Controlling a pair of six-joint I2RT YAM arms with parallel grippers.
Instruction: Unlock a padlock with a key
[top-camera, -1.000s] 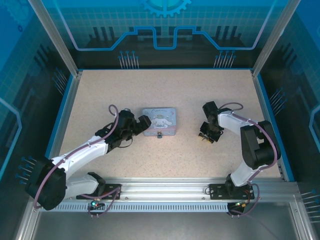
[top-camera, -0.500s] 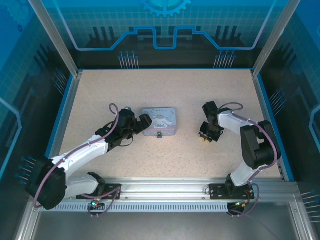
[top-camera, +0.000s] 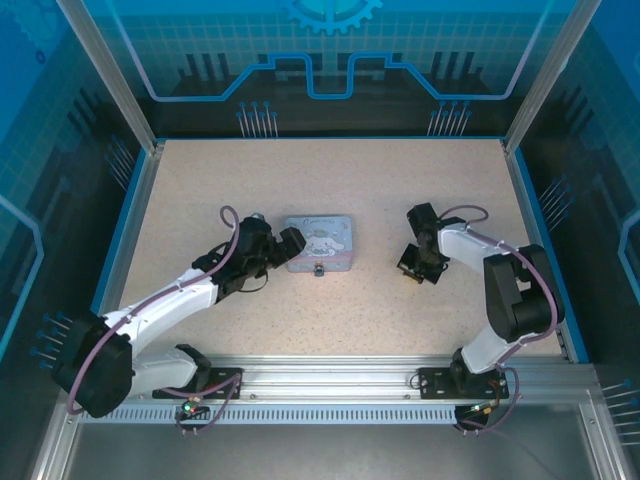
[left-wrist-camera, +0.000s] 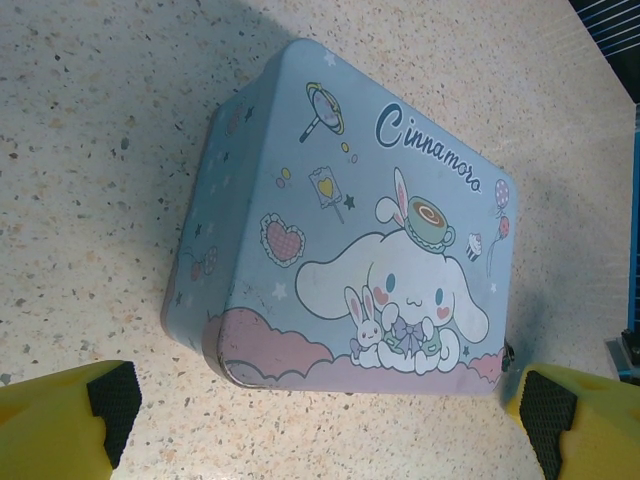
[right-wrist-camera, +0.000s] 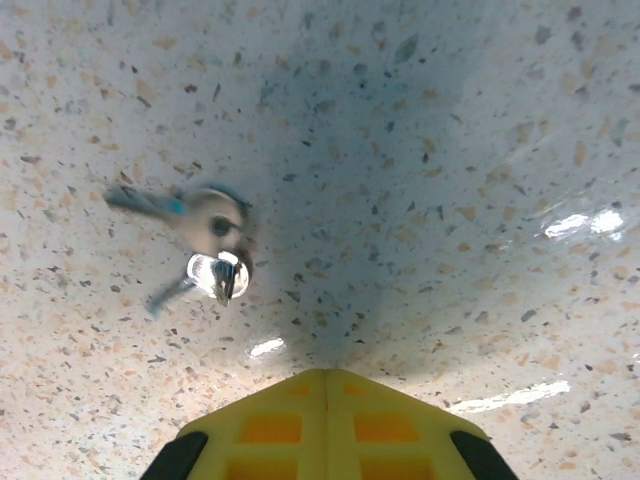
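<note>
Speckled worktop (top-camera: 330, 190), and the blue cartoon tin (left-wrist-camera: 340, 230) sits between the fingers of the left hand (left-wrist-camera: 328, 405), which is spread wide and not touching it. The right hand (right-wrist-camera: 325, 385) is pinched fully closed on nothing. The padlock (top-camera: 319, 270) is at the tin's near side, well off to that hand's left. The key (right-wrist-camera: 205, 235) lies flat just ahead of its fingertips, a bit left. Looks like the key pickup step to me: open up, shift over the key, then pinch.

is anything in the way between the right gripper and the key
Nothing visible. In the right wrist view the key lies, blurred, on the table, up and to the left of the right gripper, whose jaws are shut with nothing between them. Only bare surface separates the two.
</note>
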